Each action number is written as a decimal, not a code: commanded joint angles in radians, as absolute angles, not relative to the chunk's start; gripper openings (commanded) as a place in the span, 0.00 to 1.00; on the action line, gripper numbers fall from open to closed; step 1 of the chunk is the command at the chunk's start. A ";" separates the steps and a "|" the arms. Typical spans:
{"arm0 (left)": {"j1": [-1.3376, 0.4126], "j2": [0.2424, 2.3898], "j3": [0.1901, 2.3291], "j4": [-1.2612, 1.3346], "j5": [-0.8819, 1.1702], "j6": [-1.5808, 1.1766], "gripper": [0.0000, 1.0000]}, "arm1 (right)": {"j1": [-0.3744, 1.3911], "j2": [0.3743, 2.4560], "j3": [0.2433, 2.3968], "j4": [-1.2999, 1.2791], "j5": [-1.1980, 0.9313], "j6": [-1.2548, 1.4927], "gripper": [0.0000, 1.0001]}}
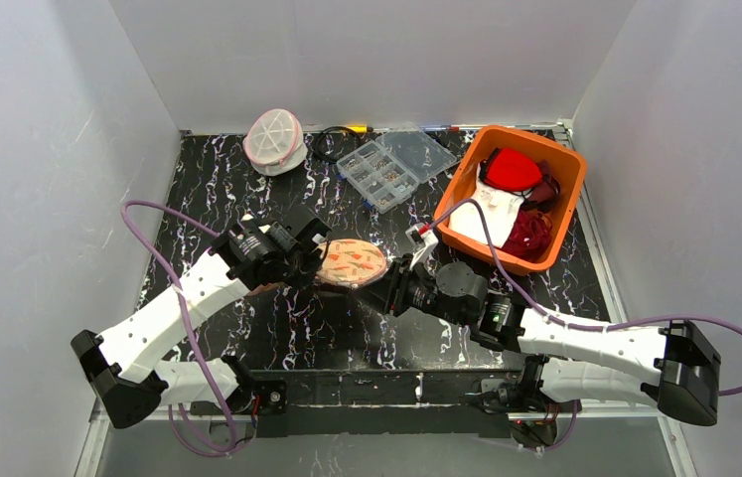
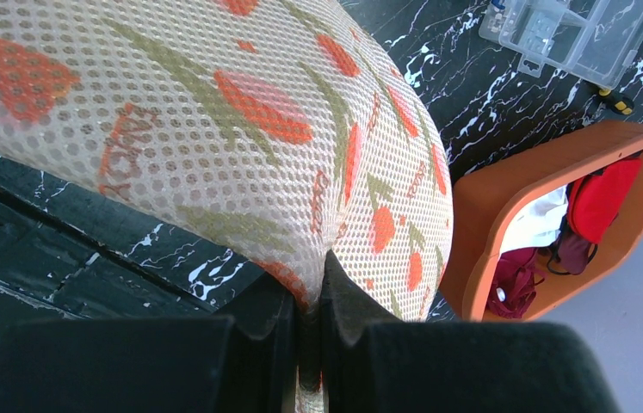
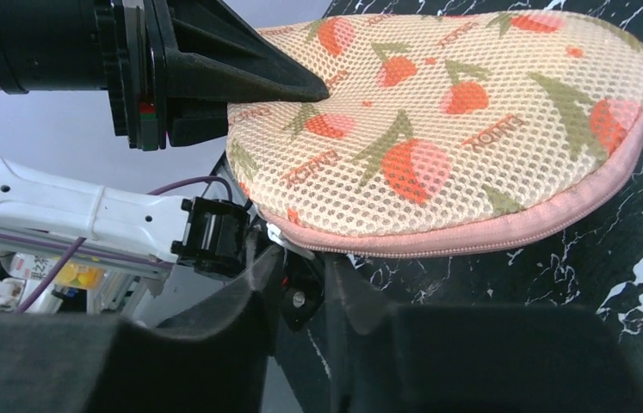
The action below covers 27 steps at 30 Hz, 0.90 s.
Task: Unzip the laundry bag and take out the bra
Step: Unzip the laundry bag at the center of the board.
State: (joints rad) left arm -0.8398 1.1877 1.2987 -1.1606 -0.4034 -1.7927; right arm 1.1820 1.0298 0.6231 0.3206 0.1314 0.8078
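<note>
A round cream mesh laundry bag (image 1: pixel 352 261) with orange fruit print and a pink zip rim (image 3: pixel 507 228) hangs well above the black marble table, between my two arms. My left gripper (image 1: pixel 312 260) (image 2: pixel 309 275) is shut on a fold of its mesh (image 2: pixel 214 129) at its left edge. My right gripper (image 1: pixel 393 278) (image 3: pixel 300 254) sits at the bag's right edge, its jaws narrowed on the white zip pull (image 3: pixel 281 234) at their tips. The zip looks closed. The bra is hidden. A second, white dome-shaped mesh bag (image 1: pixel 274 139) with pink rim and spoke ribs rests at the back left.
An orange bin (image 1: pixel 565 214) holding red and white garments stands at the back right, close to my right arm. A clear plastic compartment box (image 1: pixel 391 164) lies open at the back centre, with a black cable (image 1: pixel 327 144) beside it. White walls enclose the table.
</note>
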 commanded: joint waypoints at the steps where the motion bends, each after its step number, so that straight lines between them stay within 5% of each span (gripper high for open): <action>1: -0.842 1.161 1.309 -1.200 -0.463 -1.799 0.00 | 1.180 1.004 0.614 0.362 0.146 0.795 0.41; 9: -0.846 1.179 1.332 -1.199 -0.451 -1.788 0.00 | 1.181 1.013 0.627 0.379 0.148 0.794 0.55; 27: -0.852 1.200 1.368 -1.200 -0.436 -1.746 0.00 | 1.181 1.032 0.654 0.424 0.090 0.664 0.43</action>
State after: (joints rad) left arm -0.8478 1.1984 1.3323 -1.1618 -0.4061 -1.7538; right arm 1.1820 1.0370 0.6247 0.3271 0.1162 0.7105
